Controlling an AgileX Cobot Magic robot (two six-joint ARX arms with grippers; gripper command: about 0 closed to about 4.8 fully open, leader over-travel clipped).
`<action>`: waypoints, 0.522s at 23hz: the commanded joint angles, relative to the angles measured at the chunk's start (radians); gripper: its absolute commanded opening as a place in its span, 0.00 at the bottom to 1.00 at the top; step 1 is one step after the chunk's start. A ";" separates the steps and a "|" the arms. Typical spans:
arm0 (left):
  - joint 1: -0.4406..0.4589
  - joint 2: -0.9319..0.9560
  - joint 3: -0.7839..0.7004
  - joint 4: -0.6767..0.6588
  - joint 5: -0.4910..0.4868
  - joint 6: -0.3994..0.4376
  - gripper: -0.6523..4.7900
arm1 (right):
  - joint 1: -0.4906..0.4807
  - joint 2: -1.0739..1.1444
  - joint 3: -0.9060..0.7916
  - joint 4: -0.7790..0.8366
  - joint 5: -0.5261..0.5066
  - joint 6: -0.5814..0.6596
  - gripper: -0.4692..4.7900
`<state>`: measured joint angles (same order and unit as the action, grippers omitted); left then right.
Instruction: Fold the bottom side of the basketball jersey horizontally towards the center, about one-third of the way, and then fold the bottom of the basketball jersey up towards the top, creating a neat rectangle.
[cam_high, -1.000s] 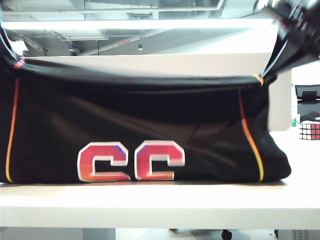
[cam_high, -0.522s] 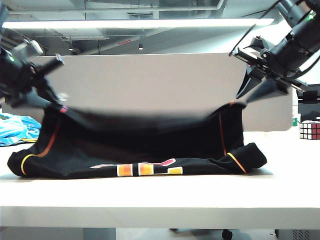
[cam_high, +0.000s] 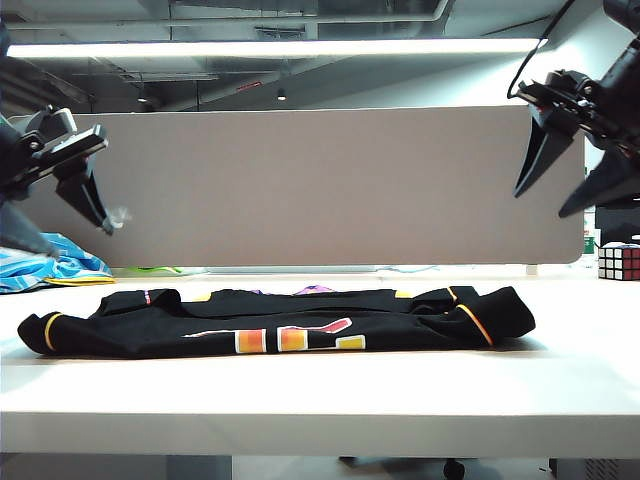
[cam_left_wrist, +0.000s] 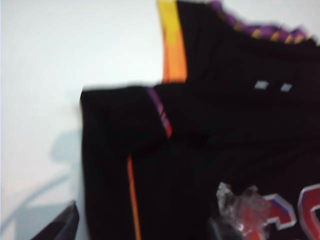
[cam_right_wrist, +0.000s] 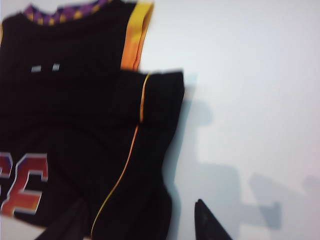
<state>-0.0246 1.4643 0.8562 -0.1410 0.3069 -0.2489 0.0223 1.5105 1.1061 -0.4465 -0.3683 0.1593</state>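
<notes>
The basketball jersey (cam_high: 275, 322) lies flat on the white counter (cam_high: 300, 400), near its front edge, as a low, wide black bundle. Its lower part is laid up over the body, so the orange and yellow slivers of the number show on the near face and a side stripe curls over at each end. Judging from this, a fold has been laid down and the cloth released to settle. The wrist views show why the ends look lumpy: at each side a folded corner sits doubled over the body, with the orange-yellow armhole trim (cam_left_wrist: 172, 50) and the purple-patterned neckline beyond it, and the fold edges are not quite square.

Well above the jersey hang the two tools, clear of the cloth. The left tool (cam_high: 62, 205) hovers over the left end with its fingers spread apart and nothing between them; the right tool (cam_high: 572, 170) hovers over the right end, also spread wide and empty. Neither touches anything.

Farther back, a light blue patterned cloth (cam_high: 45, 265) lies at the left, a Rubik's cube (cam_high: 619, 261) stands at the right edge, and a grey partition (cam_high: 320, 185) closes the back.
</notes>
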 joint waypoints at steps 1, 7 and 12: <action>0.002 0.001 -0.006 -0.119 -0.028 0.017 0.70 | 0.001 -0.012 -0.045 -0.018 -0.088 0.022 0.64; -0.003 0.008 -0.037 -0.150 -0.011 0.032 0.70 | 0.001 -0.011 -0.157 0.027 -0.142 0.051 0.64; -0.004 0.079 -0.044 -0.174 0.032 0.032 0.71 | 0.005 0.029 -0.246 0.121 -0.246 0.101 0.73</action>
<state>-0.0269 1.5360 0.8154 -0.3042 0.3164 -0.2214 0.0235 1.5349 0.8631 -0.3584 -0.5873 0.2386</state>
